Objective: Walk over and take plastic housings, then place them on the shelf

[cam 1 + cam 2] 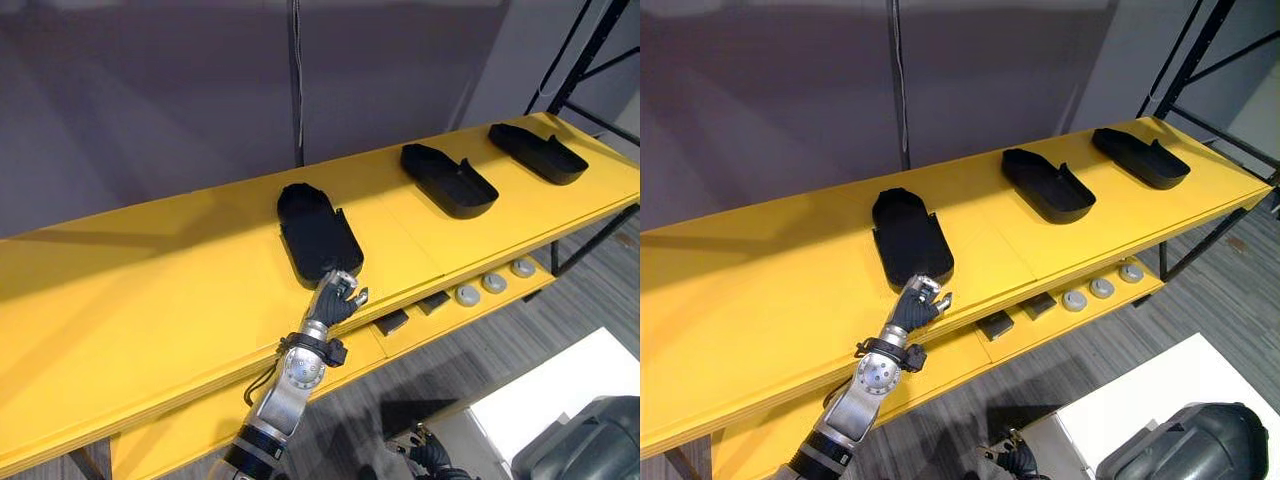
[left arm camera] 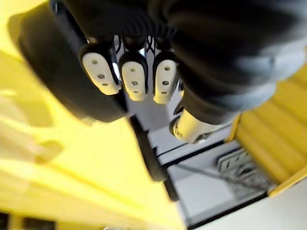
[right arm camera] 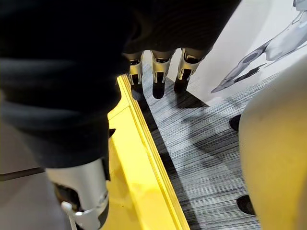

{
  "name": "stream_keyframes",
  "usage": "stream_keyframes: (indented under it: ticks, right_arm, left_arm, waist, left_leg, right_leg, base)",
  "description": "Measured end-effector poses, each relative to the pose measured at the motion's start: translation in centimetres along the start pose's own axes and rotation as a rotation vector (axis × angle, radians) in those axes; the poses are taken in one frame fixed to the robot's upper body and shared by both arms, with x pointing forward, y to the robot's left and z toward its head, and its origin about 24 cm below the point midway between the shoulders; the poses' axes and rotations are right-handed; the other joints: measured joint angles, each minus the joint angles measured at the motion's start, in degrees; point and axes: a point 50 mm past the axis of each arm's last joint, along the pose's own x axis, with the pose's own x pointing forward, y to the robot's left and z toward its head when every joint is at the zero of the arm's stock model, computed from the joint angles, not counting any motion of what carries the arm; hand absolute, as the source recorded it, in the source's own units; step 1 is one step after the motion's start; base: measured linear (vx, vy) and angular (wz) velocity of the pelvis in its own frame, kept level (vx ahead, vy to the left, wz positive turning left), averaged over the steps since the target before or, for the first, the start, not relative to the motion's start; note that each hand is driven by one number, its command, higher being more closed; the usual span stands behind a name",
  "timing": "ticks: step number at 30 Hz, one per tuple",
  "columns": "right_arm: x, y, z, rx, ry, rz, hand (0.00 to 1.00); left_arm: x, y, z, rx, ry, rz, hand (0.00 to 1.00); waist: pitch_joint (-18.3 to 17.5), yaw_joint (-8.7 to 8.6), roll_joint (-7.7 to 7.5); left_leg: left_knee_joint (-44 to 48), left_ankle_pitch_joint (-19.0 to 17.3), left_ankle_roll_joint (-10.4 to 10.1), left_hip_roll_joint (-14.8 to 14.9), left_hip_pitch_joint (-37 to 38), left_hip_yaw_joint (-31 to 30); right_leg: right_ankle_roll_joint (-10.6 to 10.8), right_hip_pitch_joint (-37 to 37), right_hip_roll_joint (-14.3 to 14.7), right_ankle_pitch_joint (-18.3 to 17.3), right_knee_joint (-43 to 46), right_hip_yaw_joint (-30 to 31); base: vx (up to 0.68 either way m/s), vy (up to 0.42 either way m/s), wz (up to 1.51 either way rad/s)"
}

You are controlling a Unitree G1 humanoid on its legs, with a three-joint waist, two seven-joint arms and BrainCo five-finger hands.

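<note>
The yellow shelf [image 1: 120, 290] carried all three black plastic housings on its top board. The far housing [image 1: 537, 152] lay at the shelf's right end and the middle housing [image 1: 447, 180] lay next along. The nearest housing [image 1: 315, 235] lay flat toward the shelf's middle, with one end pointing toward the shelf's front edge. I judged the step in hand to be the placing of this nearest housing, because it rested fully on the board and my left hand [image 1: 335, 298] was at its front end. My left hand sat at the shelf's front edge, against or just beside that end of the housing; I could not tell whether they touched. Its fingers [image 2: 135, 81] were curled in, with the pale pads bare and turned back toward the wrist. The thumb [image 2: 191, 128] stood apart from them, and nothing showed pinched between thumb and fingers, so I read the hand as closed on nothing. In my judgement the next move called for drawing the left hand straight back off the shelf's front edge without dragging the housing, which could slide off. My right hand [image 3: 159, 76] hung below the shelf's front edge over the floor, with fingers loose and nearly straight, holding nothing.
</note>
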Motion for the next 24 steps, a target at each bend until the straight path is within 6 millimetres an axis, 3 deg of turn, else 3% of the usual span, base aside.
stream_keyframes:
  ticks: [7,17,24]
  right_arm:
    - [0.2,0.0,0.2,-0.002,-0.001,0.002,0.00]
    - [0.6,0.1,0.9,-0.006,-0.010,0.005,0.00]
    - [0.8,0.1,1.3,-0.009,-0.021,0.006,0.00]
  left_arm:
    - [0.2,-0.3,-2.5,0.075,0.109,-0.047,1.00]
    - [3.0,2.1,-2.6,0.187,0.129,0.034,1.00]
    - [4.4,3.6,-2.3,0.198,0.152,0.090,1.00]
  waist:
    - [0.0,-0.87,0.02]
    - [0.7,-3.14,0.57]
    - [1.7,-3.39,0.61]
  left_leg:
    - [0.0,-0.1,-0.2,0.0,-0.5,0.4]
    - [0.0,-0.3,-0.4,-0.1,-1.0,0.6]
    - [0.0,-0.4,-0.6,0.1,-0.9,0.9]
  right_leg:
    - [0.0,-0.8,0.1,0.3,-0.5,0.2]
    - [-0.2,-0.8,0.2,1.0,-1.8,0.4]
    - [-0.3,-0.8,0.4,1.1,-2.0,0.6]
  base:
    - [0.00,0.003,-0.02]
    - [0.00,0.000,0.00]
    - [0.00,0.000,-0.01]
